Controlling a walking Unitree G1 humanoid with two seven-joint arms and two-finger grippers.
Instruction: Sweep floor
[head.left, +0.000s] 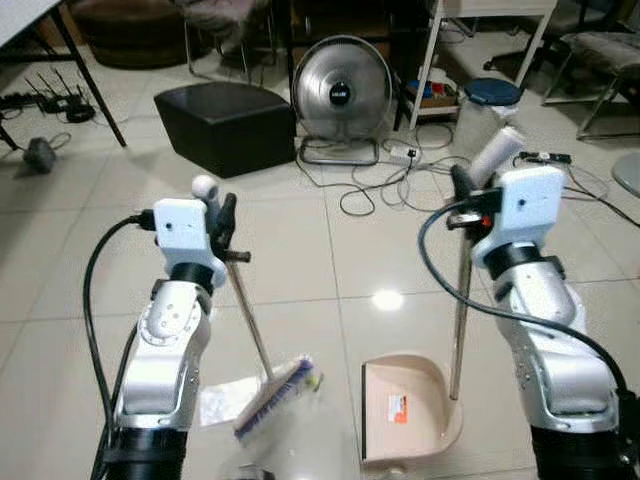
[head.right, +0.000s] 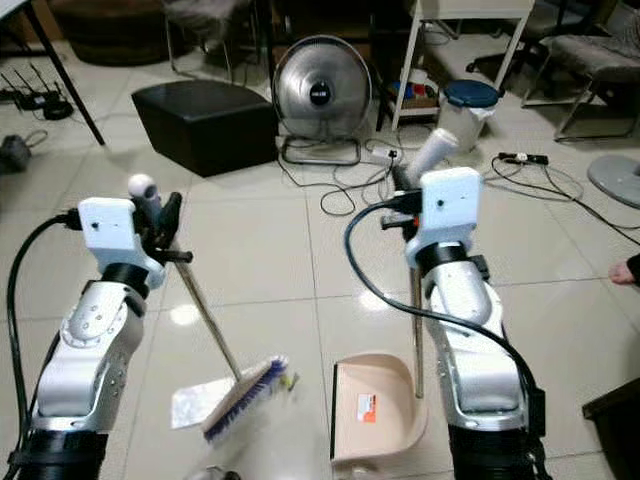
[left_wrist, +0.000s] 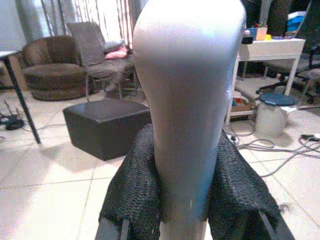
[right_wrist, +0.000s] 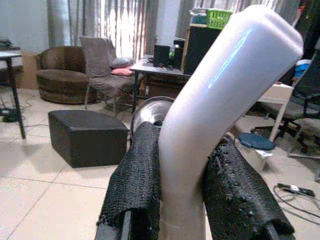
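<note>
- The left gripper (head.left: 222, 222) is closed around the top of the broom handle (head.left: 250, 320); in the left wrist view its two padded black fingers (left_wrist: 132, 200) press on either side of the pale grip end (left_wrist: 187, 100).
- The right gripper (head.left: 466, 192) is clamped the same way on the dustpan handle (head.left: 459, 330), whose bent white grip (right_wrist: 220, 115) rises between its fingers (right_wrist: 135, 185).
- From the left gripper the broom handle slants down and toward the robot's right, ending in the brush head (head.left: 275, 398) on the tile.
- A crumpled clear wrapper (head.left: 228, 403) lies just to the left of the bristles, touching or nearly touching them.
- The dustpan (head.left: 405, 410) stands on the floor to the right of the brush, a strip of bare tile between them; its handle rises almost straight up.
- The coming stroke looks to be a sideways push: the litter lies on the far side of the brush from the pan, so the left arm would have to get behind it and drive it rightward across that gap.
- Ahead, open tile gives room; the black ottoman (head.left: 225, 125), the floor fan (head.left: 340, 95) and loose cables (head.left: 385, 195) lie well beyond the brush.
</note>
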